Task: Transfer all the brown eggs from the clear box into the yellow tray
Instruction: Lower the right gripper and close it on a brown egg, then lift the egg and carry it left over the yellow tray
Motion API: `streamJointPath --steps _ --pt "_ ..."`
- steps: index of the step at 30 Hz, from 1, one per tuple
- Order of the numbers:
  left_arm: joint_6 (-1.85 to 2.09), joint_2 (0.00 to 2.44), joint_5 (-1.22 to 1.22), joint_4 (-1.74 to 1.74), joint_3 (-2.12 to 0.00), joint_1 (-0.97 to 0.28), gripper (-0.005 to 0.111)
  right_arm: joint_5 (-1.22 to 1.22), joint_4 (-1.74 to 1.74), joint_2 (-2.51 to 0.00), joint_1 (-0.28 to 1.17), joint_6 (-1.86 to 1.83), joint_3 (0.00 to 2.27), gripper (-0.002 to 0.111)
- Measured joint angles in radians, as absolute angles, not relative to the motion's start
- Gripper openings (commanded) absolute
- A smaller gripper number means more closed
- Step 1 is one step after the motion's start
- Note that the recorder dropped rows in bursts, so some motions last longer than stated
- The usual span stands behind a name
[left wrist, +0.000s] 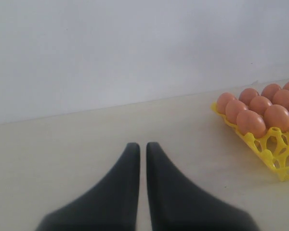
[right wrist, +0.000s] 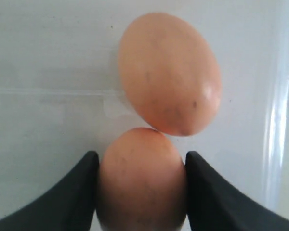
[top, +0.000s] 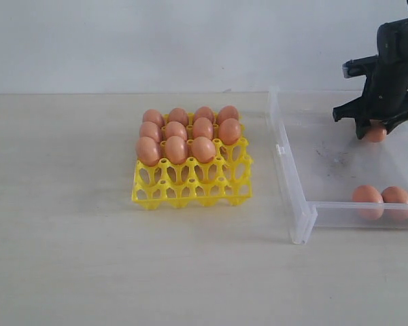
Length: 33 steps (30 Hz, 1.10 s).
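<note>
Two brown eggs (right wrist: pixel 168 72) touching, one (right wrist: pixel 142 183) between right jaws; exterior shows one (top: pixel 375 133).

Yellow tray (top: pixel 190 193): square lattice, flat on surface, approx mid-width, nearer the far edge. 11 brown eggs (top: pixel 176 149) upright in cups: back 2 rows full, 3rd row 3 of 4 from left, near row bare. Clear box (top: pixel 296 204): just right of tray, not touching, far wall by surface's far edge, floor smudged. Inside: 3 eggs along near wall, rightmost cut by frame. 1 brown egg (right wrist: pixel 142 192) pinched in right gripper (right wrist: pixel 140 155) toward far wall, second egg (right wrist: pixel 168 72) touching its tip.
</note>
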State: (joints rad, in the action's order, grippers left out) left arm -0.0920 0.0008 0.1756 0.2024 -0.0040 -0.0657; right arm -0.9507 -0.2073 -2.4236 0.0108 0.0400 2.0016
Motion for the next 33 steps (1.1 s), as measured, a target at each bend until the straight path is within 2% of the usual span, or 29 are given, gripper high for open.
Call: streamJointPath --steps 5,10,23,26,30,33 --pt "-0.092 0.001 0.176 0.202 -0.004 -0.066 0.004 -0.914 -0.176 -2.424 0.011 0.048 2.002 0.000" --pt "-0.092 0.001 0.176 0.202 -0.004 -0.066 0.004 -0.759 0.034 -2.424 0.011 -0.075 1.966 0.000" --pt "-0.092 0.001 0.176 0.202 -0.004 -0.066 0.004 -0.026 0.924 -2.400 0.081 -0.976 1.646 0.000" --pt "-0.092 0.001 0.176 0.202 -0.004 -0.066 0.004 0.113 0.956 -2.397 0.103 -1.029 1.610 0.000" --pt "-0.092 0.001 0.176 0.202 -0.004 -0.066 0.004 0.159 0.930 -2.397 0.126 -0.922 1.604 0.000" --pt "-0.092 0.001 0.176 0.202 -0.004 -0.066 0.004 0.165 0.762 -2.397 0.191 -0.981 1.601 0.000"
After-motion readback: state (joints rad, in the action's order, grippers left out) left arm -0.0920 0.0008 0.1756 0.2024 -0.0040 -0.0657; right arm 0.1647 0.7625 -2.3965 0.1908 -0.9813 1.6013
